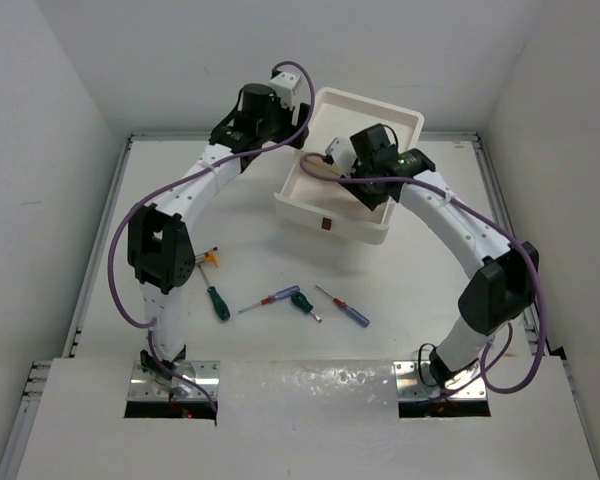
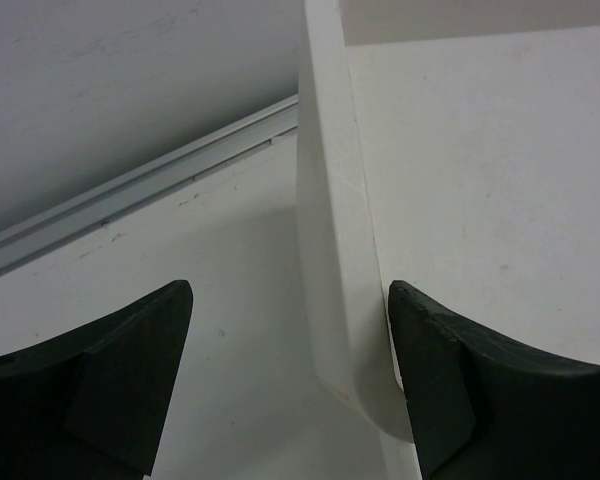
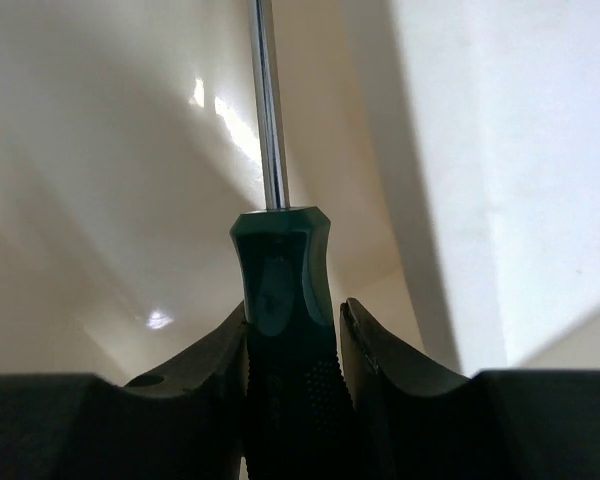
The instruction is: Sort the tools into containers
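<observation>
Right gripper [image 3: 292, 330]: fingers clamped on the ribbed handle of a dark green plastic-handled screwdriver [image 3: 285, 290]. Its thin metal shaft points ahead into the pulled-out shallow white drawer [image 1: 360, 232] of the white box-shaped drawer unit [image 1: 405, 112]. This pose appears intended to release the tool inside.

Left gripper [image 2: 290, 300]: fingers apart, straddling the unit's left side wall. This probably braces the unit against sliding.

Loose screwdrivers [image 1: 218, 303] lie on the white table [image 1: 430, 290] in front of the unit, not yet sorted.

The drawer unit [image 1: 345, 170] is plain white, with a dark red-brown tab [image 1: 326, 224]. The held screwdriver [image 3: 280, 270] has a dark green handle, stippled lower down. Loose ones: two green screwdrivers and two blue-and-red screwdrivers [image 1: 352, 314], I think. Purple cables [image 1: 115, 262].
</observation>
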You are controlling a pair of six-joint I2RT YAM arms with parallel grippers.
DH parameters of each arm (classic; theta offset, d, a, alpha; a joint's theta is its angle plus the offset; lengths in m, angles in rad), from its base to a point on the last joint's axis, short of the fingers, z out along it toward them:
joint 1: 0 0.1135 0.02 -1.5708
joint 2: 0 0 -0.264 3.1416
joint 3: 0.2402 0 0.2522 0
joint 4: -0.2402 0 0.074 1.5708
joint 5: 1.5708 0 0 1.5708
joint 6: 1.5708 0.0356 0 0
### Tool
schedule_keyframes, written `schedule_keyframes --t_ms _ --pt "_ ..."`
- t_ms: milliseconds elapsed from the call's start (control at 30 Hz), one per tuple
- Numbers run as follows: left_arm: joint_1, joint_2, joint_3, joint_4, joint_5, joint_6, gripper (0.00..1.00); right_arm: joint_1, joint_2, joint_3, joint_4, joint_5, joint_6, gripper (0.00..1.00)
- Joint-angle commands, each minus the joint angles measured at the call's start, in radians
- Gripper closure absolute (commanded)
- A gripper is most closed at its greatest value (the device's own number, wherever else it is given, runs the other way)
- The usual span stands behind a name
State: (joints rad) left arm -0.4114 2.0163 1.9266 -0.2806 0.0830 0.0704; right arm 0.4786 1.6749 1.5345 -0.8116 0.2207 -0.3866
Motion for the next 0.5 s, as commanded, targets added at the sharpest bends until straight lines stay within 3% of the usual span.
schedule_keyframes --t_ms 0,367,467 --pt "-0.001 -0.019 0.018 0.052 0.009 -0.017 0.24 0.003 -0.004 0.134 -0.072 -0.07 0.149 1.0" --pt "-0.001 -0.013 0.018 0.055 0.017 -0.021 0.24 0.023 0.069 0.161 -0.129 -0.132 0.38 1.0" --pt "-0.003 -0.013 0.018 0.054 0.02 -0.024 0.24 0.023 0.069 0.161 -0.112 -0.141 0.456 0.87"
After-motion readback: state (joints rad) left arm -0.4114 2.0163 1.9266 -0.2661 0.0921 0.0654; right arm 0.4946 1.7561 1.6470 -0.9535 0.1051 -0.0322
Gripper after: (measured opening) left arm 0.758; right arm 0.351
